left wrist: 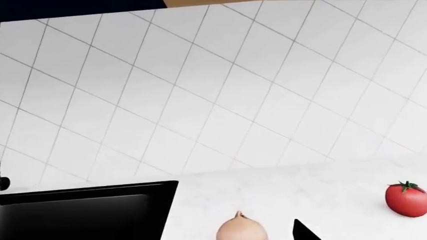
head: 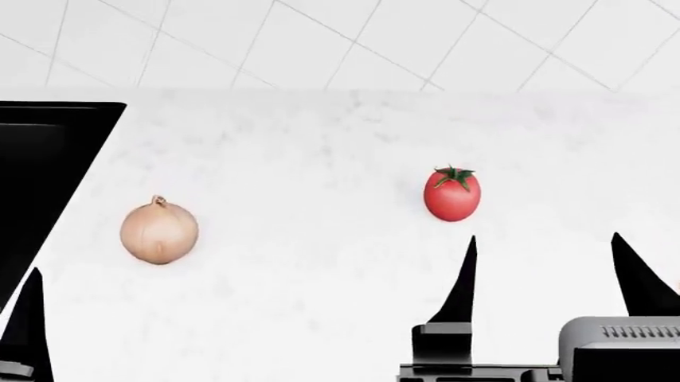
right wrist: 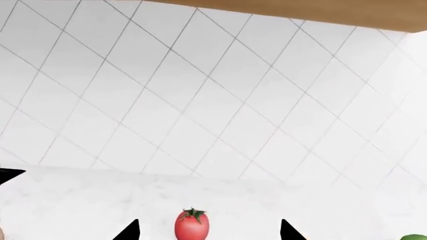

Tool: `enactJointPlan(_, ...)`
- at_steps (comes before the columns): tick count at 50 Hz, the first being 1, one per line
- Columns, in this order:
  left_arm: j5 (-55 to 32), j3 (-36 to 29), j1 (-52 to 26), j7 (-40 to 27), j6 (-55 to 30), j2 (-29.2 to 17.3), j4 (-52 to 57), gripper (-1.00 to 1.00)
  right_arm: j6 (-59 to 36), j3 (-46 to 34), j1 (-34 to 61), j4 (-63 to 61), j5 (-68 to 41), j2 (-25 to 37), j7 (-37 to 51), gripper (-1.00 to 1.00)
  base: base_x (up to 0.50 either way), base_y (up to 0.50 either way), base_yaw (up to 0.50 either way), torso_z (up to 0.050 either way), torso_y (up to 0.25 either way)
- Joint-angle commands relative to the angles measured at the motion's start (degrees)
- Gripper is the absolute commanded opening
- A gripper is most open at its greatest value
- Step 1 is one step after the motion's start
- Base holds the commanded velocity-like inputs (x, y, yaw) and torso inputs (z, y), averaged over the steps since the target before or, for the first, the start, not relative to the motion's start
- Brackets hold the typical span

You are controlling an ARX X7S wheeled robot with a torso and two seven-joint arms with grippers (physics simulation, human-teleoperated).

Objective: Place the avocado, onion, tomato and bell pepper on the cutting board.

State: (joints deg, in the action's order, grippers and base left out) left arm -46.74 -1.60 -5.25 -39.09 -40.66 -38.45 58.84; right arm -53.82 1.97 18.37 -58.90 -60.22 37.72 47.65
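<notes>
The onion (head: 159, 231) sits on the white counter at the left, and the tomato (head: 451, 193) stands to its right. My right gripper (head: 547, 274) is open and empty, just short of the tomato and a little to its right. In the right wrist view the tomato (right wrist: 192, 225) lies ahead between the open fingertips (right wrist: 130, 231). Of my left gripper only one finger (head: 27, 318) shows, near the counter's front left. In the left wrist view the onion (left wrist: 241, 229) lies just ahead, beside one fingertip (left wrist: 303, 233). The cutting board is out of view.
A black recessed fixture (head: 43, 159) fills the counter's left side and also shows in the left wrist view (left wrist: 87, 210). A tiled wall (head: 340, 40) backs the counter. A green sliver (right wrist: 415, 237) at the frame edge is avocado or pepper; I cannot tell which.
</notes>
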Motion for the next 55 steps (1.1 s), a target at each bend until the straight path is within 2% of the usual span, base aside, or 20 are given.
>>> enactJointPlan(1, -0.64, -1.04, 0.09, -1.13, 1.24, -1.06, -0.29, 1.0, 0.6, -1.3, 0.04, 0.07, -0.42, 1.63, 2.24, 1.0, 0.0, 0.0, 0.0, 0.0, 0.0)
enactJointPlan(28, -2.71, -3.58, -2.09, -2.89, 1.95, -2.48, -0.75, 1.0, 2.0, -2.74, 1.06, 0.51, -3.88, 3.36, 4.58, 1.0, 0.0, 0.0, 0.0, 0.0, 0.0)
enactJointPlan(35, -2.25, -4.14, -1.42, -2.95, 2.89, -2.54, -0.91, 1.0, 0.75, -1.26, 4.48, 0.84, -15.91, 6.57, 10.21, 1.0, 0.0, 0.0, 0.0, 0.0, 0.0)
enactJointPlan(40, -1.38, -5.06, -1.04, -2.95, 3.68, -2.19, -1.11, 1.0, 1.03, -0.86, 8.11, 1.54, -30.15, 11.96, 17.17, 1.0, 0.0, 0.0, 0.0, 0.0, 0.0)
enactJointPlan(45, -0.01, -6.46, -0.96, -2.65, 4.52, -1.38, -1.81, 1.0, 3.1, -0.06, 8.5, 1.9, -38.95, 16.08, 21.26, 1.0, 0.0, 0.0, 0.0, 0.0, 0.0)
enactJointPlan(55, 2.99, -9.24, -1.83, 0.21, 7.39, 1.02, -5.56, 1.0, 5.31, -3.49, 11.42, -0.32, -55.44, 25.97, 32.33, 1.0, 0.0, 0.0, 0.0, 0.0, 0.0)
